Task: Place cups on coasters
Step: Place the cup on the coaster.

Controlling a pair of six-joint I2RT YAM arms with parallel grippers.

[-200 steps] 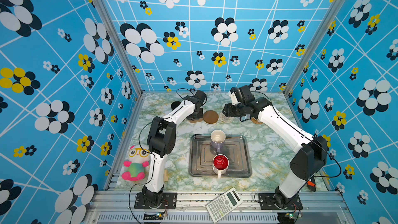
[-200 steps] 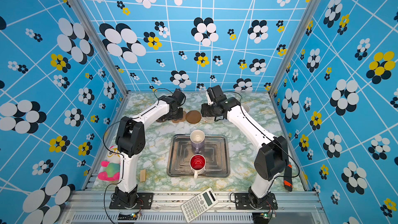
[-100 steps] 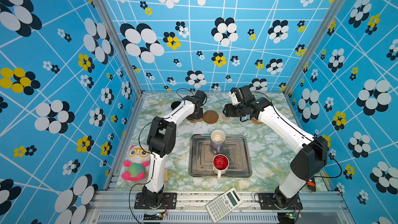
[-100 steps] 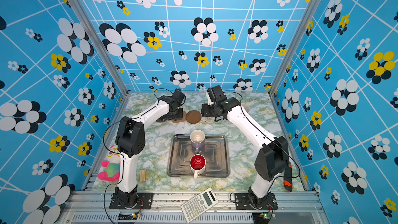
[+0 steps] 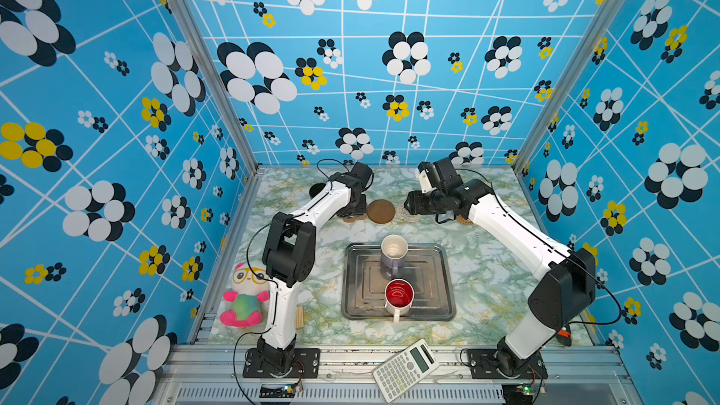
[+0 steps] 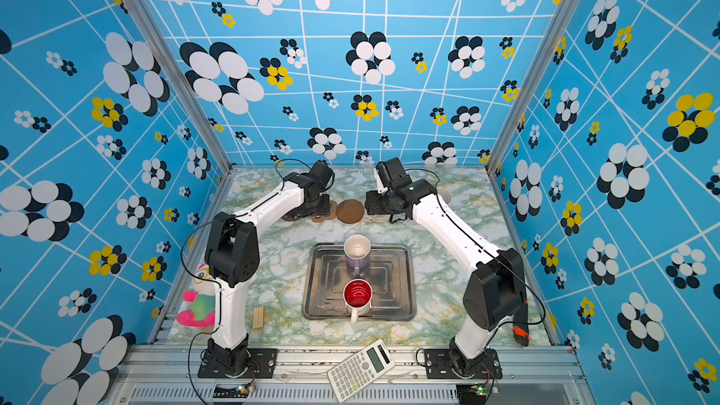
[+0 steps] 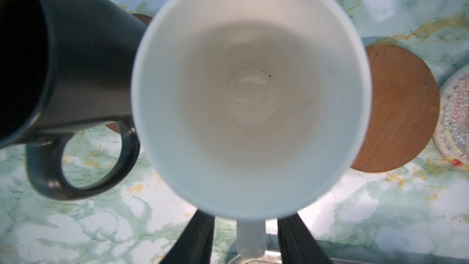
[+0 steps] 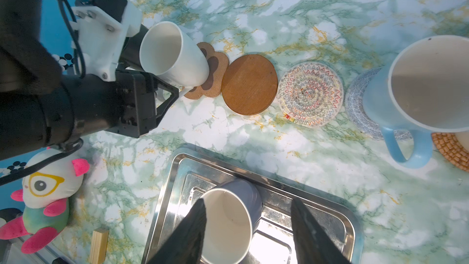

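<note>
I see a green-marbled tabletop (image 5: 487, 278) inside blue flowered walls (image 5: 117, 111); the left gripper (image 7: 246, 220) gapes astride the handle of the white mug (image 7: 248, 92), the right gripper (image 8: 248, 204) gapes empty.

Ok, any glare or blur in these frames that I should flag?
Left wrist view: the white mug fills the frame, rim out of focus. Right wrist view: glare blows out part of the metal tray. Both top views: sharp, evenly lit.
</note>
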